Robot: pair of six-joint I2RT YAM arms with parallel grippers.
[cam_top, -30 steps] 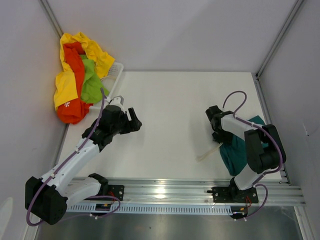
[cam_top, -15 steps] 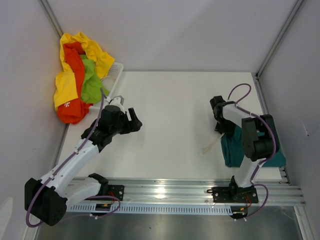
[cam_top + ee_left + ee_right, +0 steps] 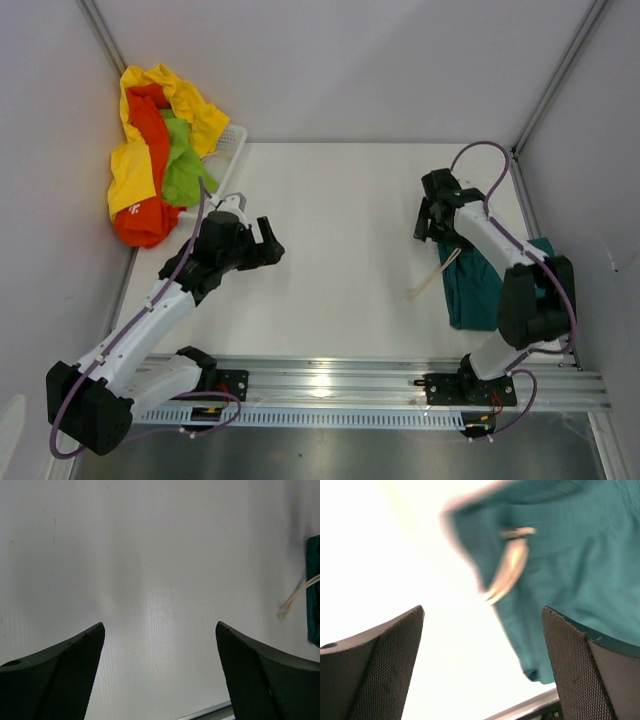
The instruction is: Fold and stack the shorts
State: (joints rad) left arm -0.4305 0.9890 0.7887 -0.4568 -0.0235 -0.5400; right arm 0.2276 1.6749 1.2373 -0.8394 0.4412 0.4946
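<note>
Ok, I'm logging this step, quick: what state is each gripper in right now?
Left gripper: open, holding nothing.
Right gripper: open, not holding the teal shorts.

Soft matt dark teal cloth shorts (image 3: pixel 475 300) at three o'clock; smooth matt white table (image 3: pixel 340 220); shiny ribbed metal rail (image 3: pixel 330 385) at six o'clock.

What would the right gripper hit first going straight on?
Probably the drawstring at the edge of the teal shorts, straight ahead of the open right gripper; the view is blurred, so depth is unclear.
</note>
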